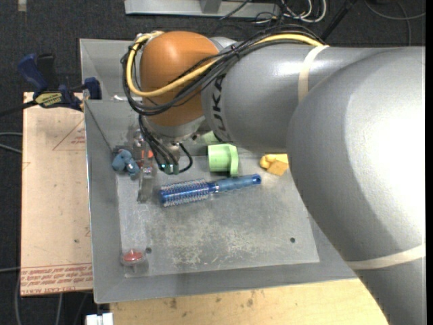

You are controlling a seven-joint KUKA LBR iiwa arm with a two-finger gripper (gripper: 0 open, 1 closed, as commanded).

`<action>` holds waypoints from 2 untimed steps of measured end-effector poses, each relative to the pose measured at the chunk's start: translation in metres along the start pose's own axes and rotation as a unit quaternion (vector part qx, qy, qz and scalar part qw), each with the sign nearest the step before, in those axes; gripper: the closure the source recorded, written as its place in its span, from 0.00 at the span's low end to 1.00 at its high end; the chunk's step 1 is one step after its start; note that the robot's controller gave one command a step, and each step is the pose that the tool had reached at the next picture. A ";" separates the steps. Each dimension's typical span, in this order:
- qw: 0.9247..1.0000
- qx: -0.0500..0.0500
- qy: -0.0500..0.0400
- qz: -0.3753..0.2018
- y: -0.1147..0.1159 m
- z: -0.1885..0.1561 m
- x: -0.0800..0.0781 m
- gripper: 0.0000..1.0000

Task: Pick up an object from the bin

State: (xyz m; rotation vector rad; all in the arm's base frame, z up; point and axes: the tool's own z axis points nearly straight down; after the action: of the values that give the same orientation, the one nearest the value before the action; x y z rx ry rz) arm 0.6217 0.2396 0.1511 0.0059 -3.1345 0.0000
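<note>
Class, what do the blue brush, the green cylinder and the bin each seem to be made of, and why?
The blue brush looks like glossy plastic: light glints along its handle. The green cylinder is probably matte plastic or foam: even colour, no shine. The bin is dull grey metal, its floor scuffed.

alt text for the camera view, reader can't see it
A grey robot arm reaches into a grey metal bin, its gripper down beside a small blue object near the left wall. A blue hairbrush, green cylinder, yellow piece and red item lie loose.
</note>
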 end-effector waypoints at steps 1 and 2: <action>0.992 0.000 -0.003 0.128 -0.024 0.015 0.003 0.00; 0.980 0.000 -0.003 0.201 -0.053 0.013 0.019 0.00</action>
State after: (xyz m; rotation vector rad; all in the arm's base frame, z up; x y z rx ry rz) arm 0.6026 0.1863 0.1379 -0.6269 -3.0782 0.0008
